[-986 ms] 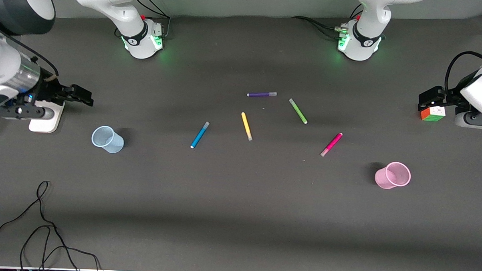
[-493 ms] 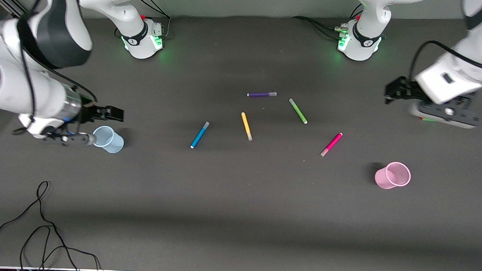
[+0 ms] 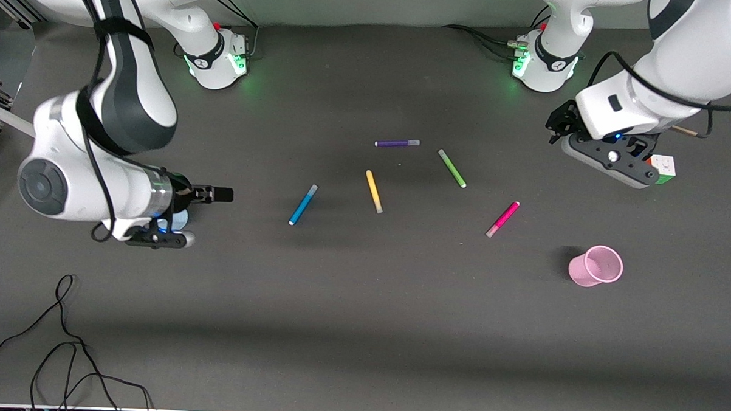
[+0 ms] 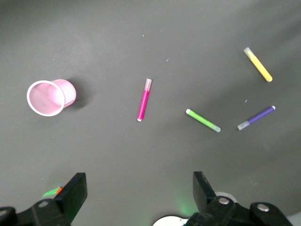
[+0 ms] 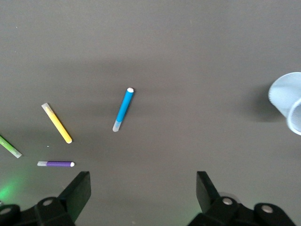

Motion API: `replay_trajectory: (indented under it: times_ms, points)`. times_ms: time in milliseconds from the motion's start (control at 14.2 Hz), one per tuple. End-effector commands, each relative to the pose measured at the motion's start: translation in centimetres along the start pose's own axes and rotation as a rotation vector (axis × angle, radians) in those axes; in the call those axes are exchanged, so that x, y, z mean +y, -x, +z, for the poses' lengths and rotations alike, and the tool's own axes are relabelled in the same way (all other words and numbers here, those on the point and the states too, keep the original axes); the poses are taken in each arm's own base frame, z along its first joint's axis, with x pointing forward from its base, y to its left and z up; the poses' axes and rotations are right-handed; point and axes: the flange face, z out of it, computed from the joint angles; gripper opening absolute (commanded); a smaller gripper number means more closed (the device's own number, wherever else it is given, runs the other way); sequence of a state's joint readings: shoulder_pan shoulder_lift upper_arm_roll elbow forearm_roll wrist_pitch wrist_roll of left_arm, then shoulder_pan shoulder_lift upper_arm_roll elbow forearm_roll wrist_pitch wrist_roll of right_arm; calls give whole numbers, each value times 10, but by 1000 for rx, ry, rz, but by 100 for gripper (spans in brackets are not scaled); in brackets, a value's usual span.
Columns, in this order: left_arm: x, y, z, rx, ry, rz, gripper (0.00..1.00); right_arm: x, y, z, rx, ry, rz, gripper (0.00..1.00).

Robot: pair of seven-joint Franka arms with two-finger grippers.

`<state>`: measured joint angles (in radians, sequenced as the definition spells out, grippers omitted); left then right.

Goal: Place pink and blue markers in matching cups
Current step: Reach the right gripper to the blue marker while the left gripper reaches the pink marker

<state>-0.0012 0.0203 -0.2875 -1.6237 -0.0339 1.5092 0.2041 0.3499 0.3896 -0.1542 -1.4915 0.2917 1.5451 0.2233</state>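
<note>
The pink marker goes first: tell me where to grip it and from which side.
Grip the pink marker mid-barrel, coming straight down from above. It lies flat on the table with bare surface all round it, so set the open left tool across its long axis; the slim round barrel could roll if pinched at an end.

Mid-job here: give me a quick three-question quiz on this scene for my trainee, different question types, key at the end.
1. True or false: the pink marker already stands in the pink cup.
2. Multiple choice: which marker lies nearest the right gripper? A) purple marker B) blue marker C) green marker
3. Fill in: both wrist views show the jaws of the left gripper and right gripper standing ____.

Key: 1 false, it lies on the table. 2 B. 3 open.
</note>
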Motion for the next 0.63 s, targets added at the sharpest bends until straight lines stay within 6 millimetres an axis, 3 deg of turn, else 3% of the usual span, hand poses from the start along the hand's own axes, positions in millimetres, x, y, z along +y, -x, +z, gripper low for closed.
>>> replay_trajectory:
  times_ms: [0,282,423,563]
  points:
    - [0,-10,40,-36,-20,32,100,-5,-21,25,-70,-33,39,99]
    - [0,-16,118,-44,-58,52,100,-6,-58,104,-197,-56,89,99]
    - [4,-17,150,-53,-74,72,100,-31,-68,134,-227,-33,117,99]
    - [1,-17,185,-54,-87,85,100,-31,-79,162,-262,-31,139,99]
